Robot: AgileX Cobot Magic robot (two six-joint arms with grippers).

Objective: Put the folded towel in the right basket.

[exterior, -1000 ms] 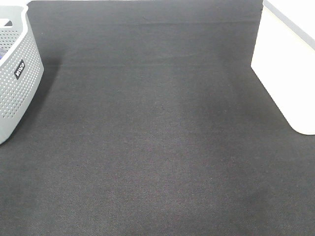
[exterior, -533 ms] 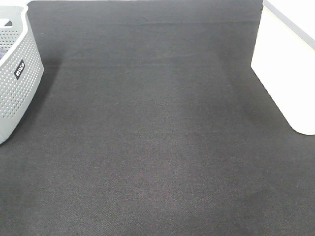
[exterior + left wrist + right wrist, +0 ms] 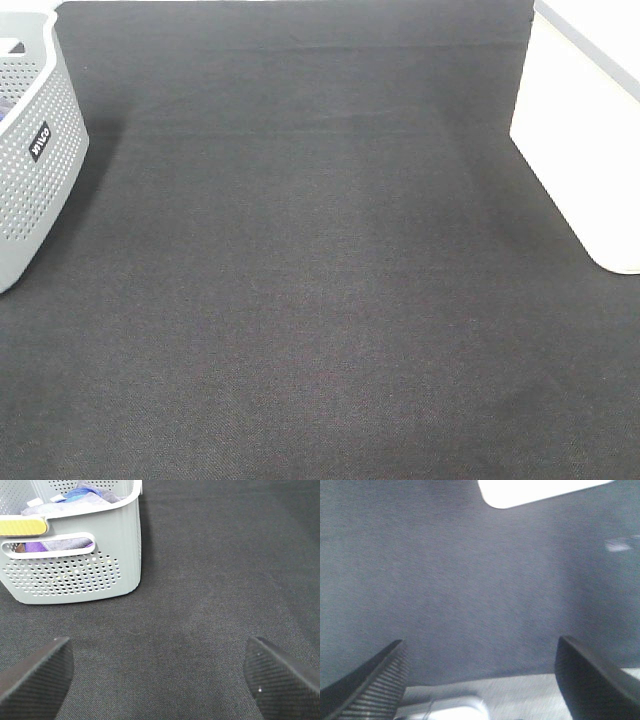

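The white right basket [image 3: 590, 140] stands at the right edge of the dark cloth-covered table [image 3: 320, 280]; its base corner also shows in the right wrist view [image 3: 535, 491]. No folded towel lies on the table. My left gripper [image 3: 157, 677] is open and empty above the cloth, near the grey perforated left basket [image 3: 75, 575], which holds purple and blue cloths [image 3: 85, 492]. My right gripper [image 3: 480, 680] is open and empty above the cloth, some way from the white basket. Neither arm shows in the exterior high view.
The grey left basket [image 3: 30, 150] stands at the table's far left edge. A pale surface shows beyond the cloth's near edge in the right wrist view [image 3: 485, 695].
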